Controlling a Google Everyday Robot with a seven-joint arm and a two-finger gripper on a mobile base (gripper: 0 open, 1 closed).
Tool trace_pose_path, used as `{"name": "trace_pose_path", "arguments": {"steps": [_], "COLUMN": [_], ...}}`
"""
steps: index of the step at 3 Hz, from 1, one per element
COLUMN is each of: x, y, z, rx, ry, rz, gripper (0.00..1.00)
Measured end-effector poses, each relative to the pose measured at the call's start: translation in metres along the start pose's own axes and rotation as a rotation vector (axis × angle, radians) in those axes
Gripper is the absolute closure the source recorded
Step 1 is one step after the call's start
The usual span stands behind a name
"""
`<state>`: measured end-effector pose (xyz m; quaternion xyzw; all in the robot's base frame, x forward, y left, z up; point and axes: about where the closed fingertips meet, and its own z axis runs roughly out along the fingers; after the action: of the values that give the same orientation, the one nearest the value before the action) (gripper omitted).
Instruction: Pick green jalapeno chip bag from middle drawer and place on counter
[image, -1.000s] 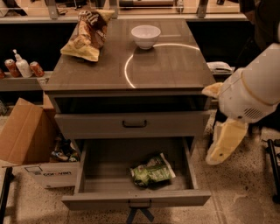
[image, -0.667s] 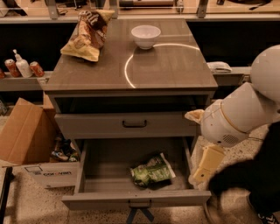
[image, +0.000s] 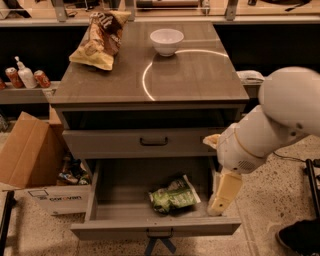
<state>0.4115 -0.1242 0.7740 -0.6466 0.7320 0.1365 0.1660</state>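
Observation:
The green jalapeno chip bag (image: 173, 195) is a crumpled green-and-white bag lying on the floor of the open middle drawer (image: 150, 227), right of centre. The drawer is pulled out at the bottom of the cabinet. My gripper (image: 222, 197) hangs from the white arm at the drawer's right side, its cream tip low inside the drawer just right of the bag and apart from it. The counter (image: 195, 75) is the grey-brown cabinet top with a bright curved arc.
A brown-and-yellow chip bag (image: 100, 37) and a white bowl (image: 166, 40) stand at the back of the counter. A shallower shut drawer (image: 154, 142) sits above. A cardboard box (image: 27, 160) stands on the floor at left; cans and a bottle (image: 25, 76) sit on a left shelf.
My arm has swung left and down from beside the cabinet; the gripper now reaches into the drawer's right side near the bag. The bag has not moved.

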Motion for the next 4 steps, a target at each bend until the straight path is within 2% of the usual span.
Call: {"name": "trace_pose_path", "arguments": {"steps": [2, 3, 4], "x": [0.006, 0.008, 0.007], "y": [0.003, 0.007, 0.007], "z": [0.091, 0.151, 0.150], "rx": [-0.116, -0.196, -0.194], "ry": [0.004, -0.116, -0.115], "rz": [-0.005, 0.026, 0.024], "gripper": [0.00, 0.00, 0.00]}}
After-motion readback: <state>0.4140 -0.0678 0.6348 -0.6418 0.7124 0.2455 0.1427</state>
